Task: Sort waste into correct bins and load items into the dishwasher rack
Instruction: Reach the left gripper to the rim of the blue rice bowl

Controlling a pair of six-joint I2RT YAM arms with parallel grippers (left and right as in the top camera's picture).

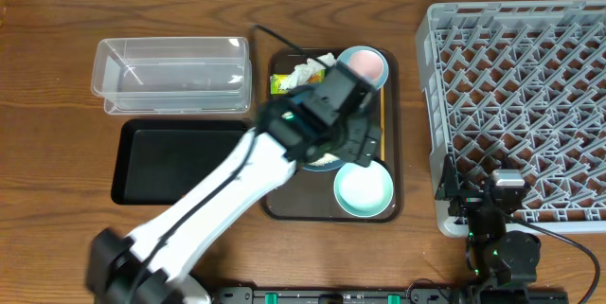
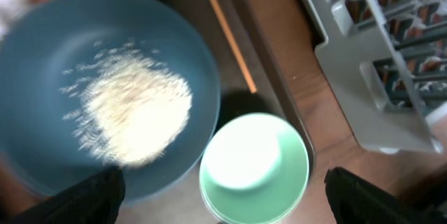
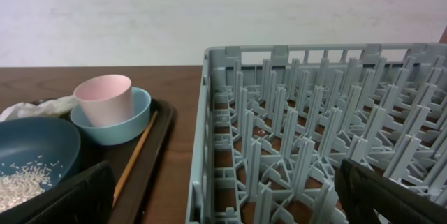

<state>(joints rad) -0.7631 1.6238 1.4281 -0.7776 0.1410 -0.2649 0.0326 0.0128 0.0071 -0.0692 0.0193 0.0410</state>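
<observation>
Brown wooden table (image 1: 57,39), white rice heap (image 2: 136,112) in my dark-blue bowl (image 2: 42,56), left gripper (image 2: 223,203) and right gripper (image 3: 227,199) fingers wide apart.

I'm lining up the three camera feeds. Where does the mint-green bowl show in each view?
Overhead: the mint-green bowl sits in the lower right corner of the brown tray.
Left wrist: bottom centre, right of the dark-blue bowl.
Right wrist: not in it.
Shared landmark: the grey rack, at the right in all three views.
</observation>
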